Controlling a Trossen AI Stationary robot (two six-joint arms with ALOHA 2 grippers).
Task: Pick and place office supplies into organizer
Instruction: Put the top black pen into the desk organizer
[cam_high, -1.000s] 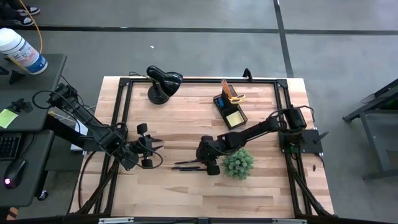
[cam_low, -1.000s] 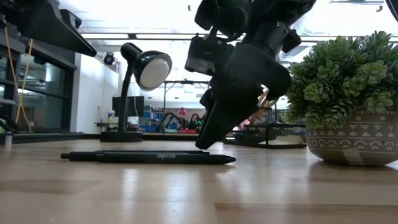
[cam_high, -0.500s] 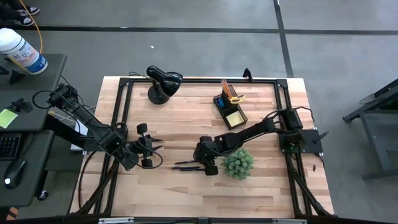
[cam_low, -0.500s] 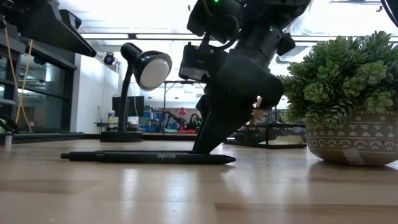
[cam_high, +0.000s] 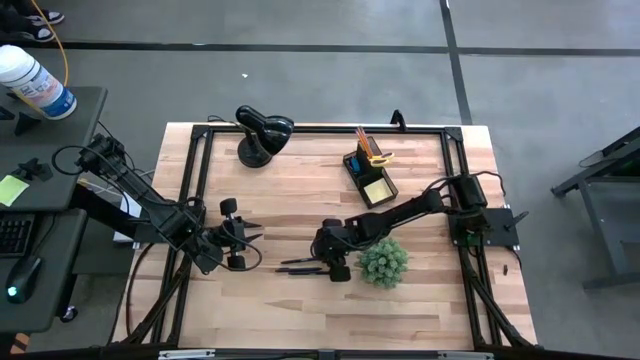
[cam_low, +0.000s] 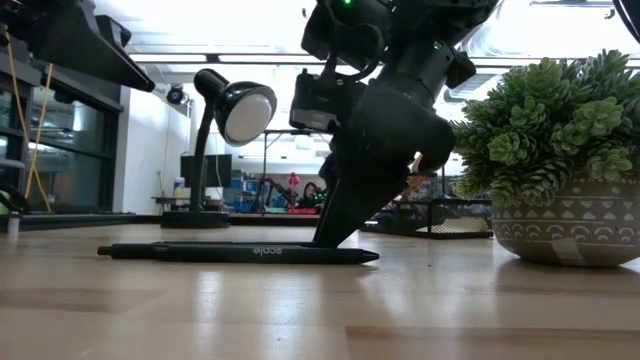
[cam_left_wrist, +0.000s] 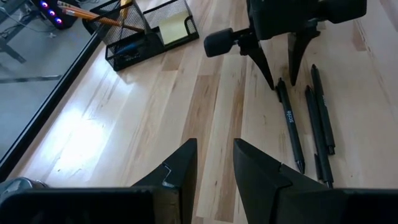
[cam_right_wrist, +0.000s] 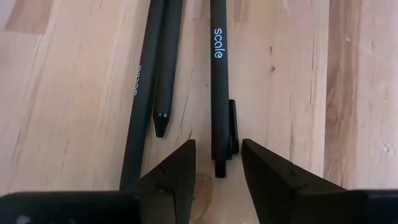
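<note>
Three thin black pens (cam_right_wrist: 217, 81) lie side by side on the wooden table (cam_high: 300, 310), left of centre near the front (cam_high: 300, 266). My right gripper (cam_right_wrist: 216, 163) is open and slants down over them. Its fingers stand on either side of the clip end of the pen printed "scale" (cam_low: 240, 252), with a gap on both sides. My left gripper (cam_left_wrist: 214, 165) hangs open to the pens' left (cam_high: 245, 240), holding nothing. The black organizer (cam_high: 368, 172) stands at the far right of centre, holding pencils, scissors and a yellow sticky-note pad (cam_high: 377, 187).
A black desk lamp (cam_high: 262, 133) stands at the far left of the table. A green spiky plant in a patterned pot (cam_high: 383, 262) sits close on the right of my right gripper. Black frame rails (cam_high: 195, 200) run along the table's edges.
My right gripper has sunk a little toward the pens, and its fingertips have come down around the nearest pen's end. The gap between its fingers is unchanged. The pens have not moved.
</note>
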